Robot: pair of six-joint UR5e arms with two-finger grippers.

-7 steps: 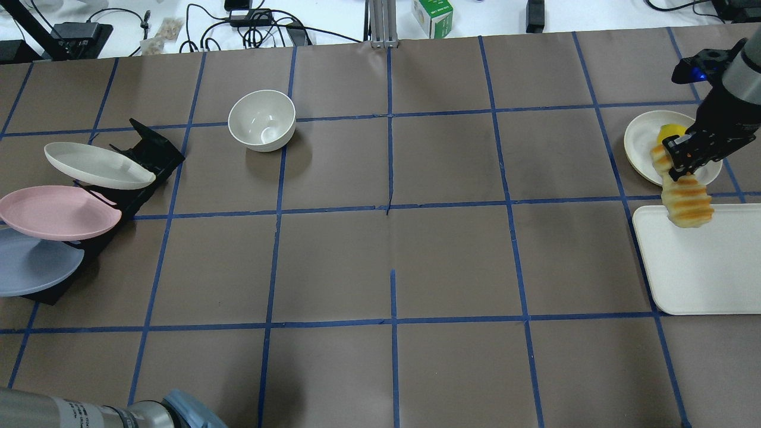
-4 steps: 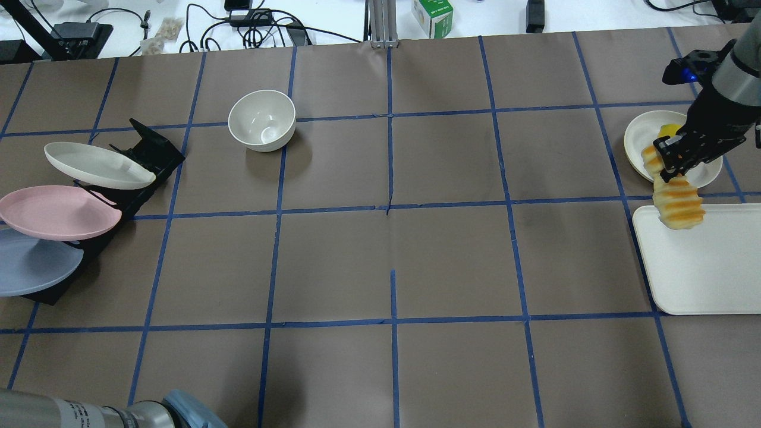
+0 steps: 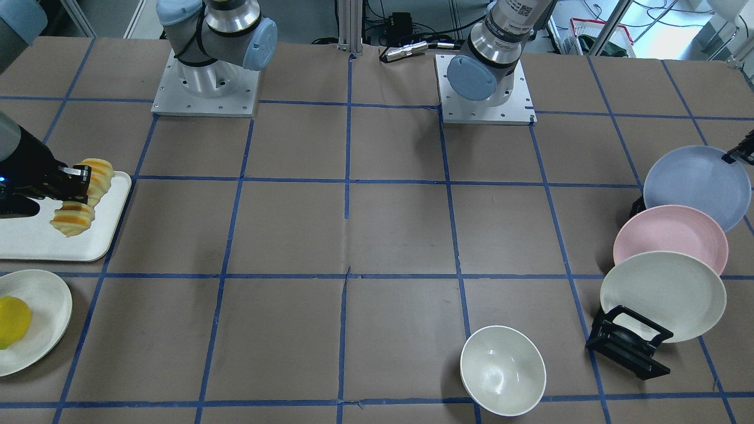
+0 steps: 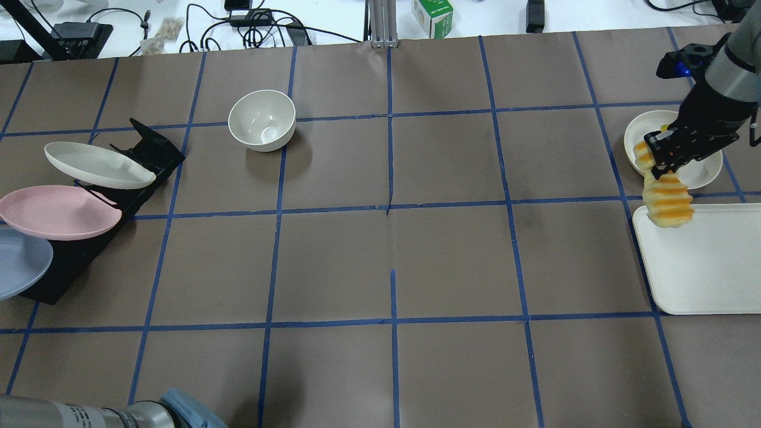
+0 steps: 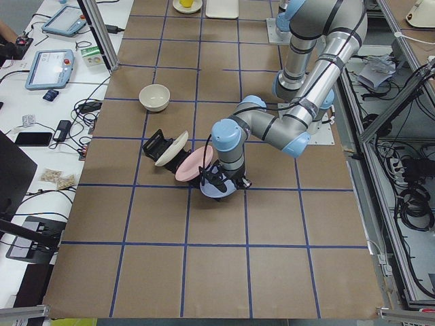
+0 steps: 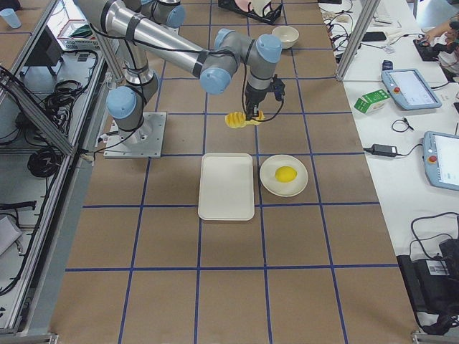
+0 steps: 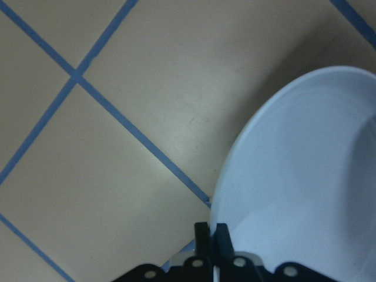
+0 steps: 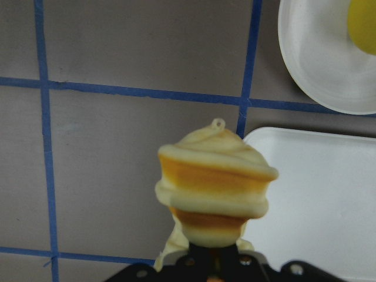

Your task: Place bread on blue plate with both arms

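1. Golden bread point(image 3: 72, 218) hangs just beside the tray point(image 3: 35, 241), with the right gripper point(image 3: 72, 184) clamped across its middle. The blue plate point(image 3: 695, 185) is at the far end.
2. Overhead, the bread point(image 4: 669, 202) and the blue plate point(image 4: 21, 270) are well apart.
3. From the left side, the left gripper point(image 5: 216, 182) is at the plate's rim; I cannot tell its grip from here.
4. From the right side, the bread point(image 6: 240, 119) hangs clear of the table.
5. The left wrist view shows the fingers point(image 7: 202, 235) pinched on the plate's rim.
6. The right wrist view shows the bread side-on. Both arms seem mid-carry. Next, the plate needs setting flat, then the bread goes over it.
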